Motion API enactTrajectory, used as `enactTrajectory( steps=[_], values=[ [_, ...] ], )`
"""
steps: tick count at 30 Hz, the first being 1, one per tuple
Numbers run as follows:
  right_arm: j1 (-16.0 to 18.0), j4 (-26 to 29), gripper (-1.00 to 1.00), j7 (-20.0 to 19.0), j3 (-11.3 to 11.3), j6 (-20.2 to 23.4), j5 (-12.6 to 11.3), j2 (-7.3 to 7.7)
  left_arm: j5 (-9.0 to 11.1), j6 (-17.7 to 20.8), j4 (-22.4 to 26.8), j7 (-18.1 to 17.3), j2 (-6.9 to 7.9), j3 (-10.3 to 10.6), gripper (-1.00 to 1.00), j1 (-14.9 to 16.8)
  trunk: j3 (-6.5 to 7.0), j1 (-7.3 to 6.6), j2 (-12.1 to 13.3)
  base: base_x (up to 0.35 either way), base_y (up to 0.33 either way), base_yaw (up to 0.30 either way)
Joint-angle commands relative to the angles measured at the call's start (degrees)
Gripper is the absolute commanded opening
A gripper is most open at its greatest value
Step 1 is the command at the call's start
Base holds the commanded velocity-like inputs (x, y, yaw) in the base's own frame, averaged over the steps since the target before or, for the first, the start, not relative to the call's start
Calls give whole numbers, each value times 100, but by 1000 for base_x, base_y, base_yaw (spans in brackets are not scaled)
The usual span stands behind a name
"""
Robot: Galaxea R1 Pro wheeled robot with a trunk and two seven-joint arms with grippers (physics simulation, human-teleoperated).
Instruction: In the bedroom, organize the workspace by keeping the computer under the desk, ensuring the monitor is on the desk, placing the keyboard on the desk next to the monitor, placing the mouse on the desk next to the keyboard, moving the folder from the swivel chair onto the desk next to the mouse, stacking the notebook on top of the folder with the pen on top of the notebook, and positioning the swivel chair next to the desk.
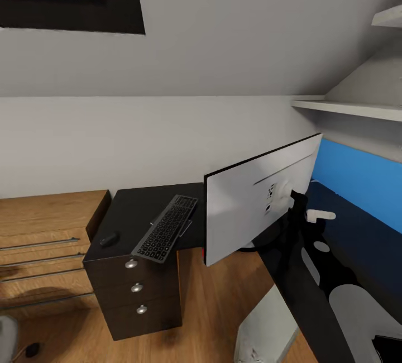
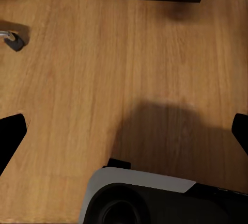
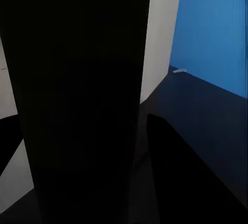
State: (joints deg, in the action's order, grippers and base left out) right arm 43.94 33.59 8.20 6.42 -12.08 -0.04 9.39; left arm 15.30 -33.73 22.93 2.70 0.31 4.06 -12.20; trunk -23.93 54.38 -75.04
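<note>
Item: monitor (image 1: 245, 206), wide flat panel with matte white back and thin black stand, over the inner edge of the glossy black L-shaped bench (image 1: 139, 212), its back turned to the head camera.

Item: keyboard (image 1: 166, 228), slim, dark keys in a silvery frame, lying tilted with one end propped off the bench top, just beside the monitor.

Item: mouse (image 1: 109, 238), small dark oval, sitting near the bench corner above three silver-knobbed drawers.

Item: computer (image 1: 268, 326), pale boxy case, standing on the wood floor (image 2: 129, 59) under the bench.

Item: pen (image 1: 320, 215), not in view.

Item: right gripper, working close behind the monitor's stand; whether it is holding anything cannot be told.

Item: left gripper (image 2: 124, 131), hanging spread wide and empty over the floor.

Handling note: the step in hand appears to be settling the monitor fully onto the bench; doing this well likely means moving it slowly from low on the stand, keeping the panel upright and clear of the keyboard.
</note>
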Motion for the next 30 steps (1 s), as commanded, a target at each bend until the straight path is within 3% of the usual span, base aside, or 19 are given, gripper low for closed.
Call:
enactTrajectory(
  steps=[1, 30],
  values=[
    [1, -45, -100, 6, -3, -22, -57, 1, 43, -11, 10, 28, 4, 42, 100, -2, -6, -3, -3, -328, 0, 0],
    [1, -37, -100, 0, 0, -22, -57, 4, 51, 7, 10, 37, 10, 42, 100, -2, -6, -3, -3, -335, 0, 0]
  ],
)
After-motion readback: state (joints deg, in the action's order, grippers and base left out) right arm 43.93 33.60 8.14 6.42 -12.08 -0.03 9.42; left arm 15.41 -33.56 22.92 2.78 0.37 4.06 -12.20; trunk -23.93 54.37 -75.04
